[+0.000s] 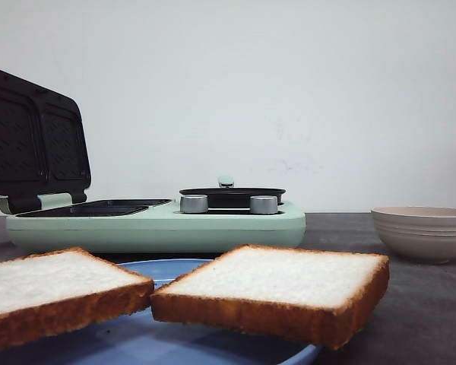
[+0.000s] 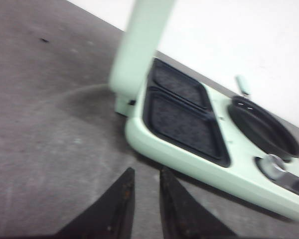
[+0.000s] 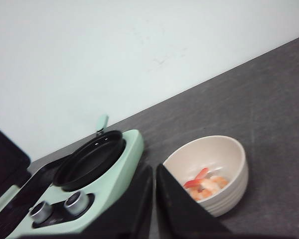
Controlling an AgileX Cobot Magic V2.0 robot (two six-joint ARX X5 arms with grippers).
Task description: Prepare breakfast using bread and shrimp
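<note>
**A:** Front view first: two slices of bread [image 1: 277, 287] lie on a blue plate [image 1: 159, 268] at the bottom of the frame, the left slice [image 1: 57, 285] cut by the edge. Behind them stands the green maker [image 1: 213, 224], its lid [image 1: 34, 141] raised at upper left, the grill plates bare.

**B:** So nothing is loaded yet. And the shrimp [image 3: 205, 184]?

**A:** It lies in the beige bowl [image 3: 224, 164], lower right of the right wrist frame, just beside the maker's pan [image 3: 89, 157].

**B:** The jaws?

**A:** The left gripper [image 2: 145, 191] hangs above the tabletop [image 2: 50, 124] in front of the maker, jaws nearly together, holding nothing. The right gripper [image 3: 154, 191] looks the same, though blur makes the gap hard to judge.

**B:** An early step, I'd say. Next, a gripper must open and go down to a slice, or into the bowl, gently, as both are soft.
</note>
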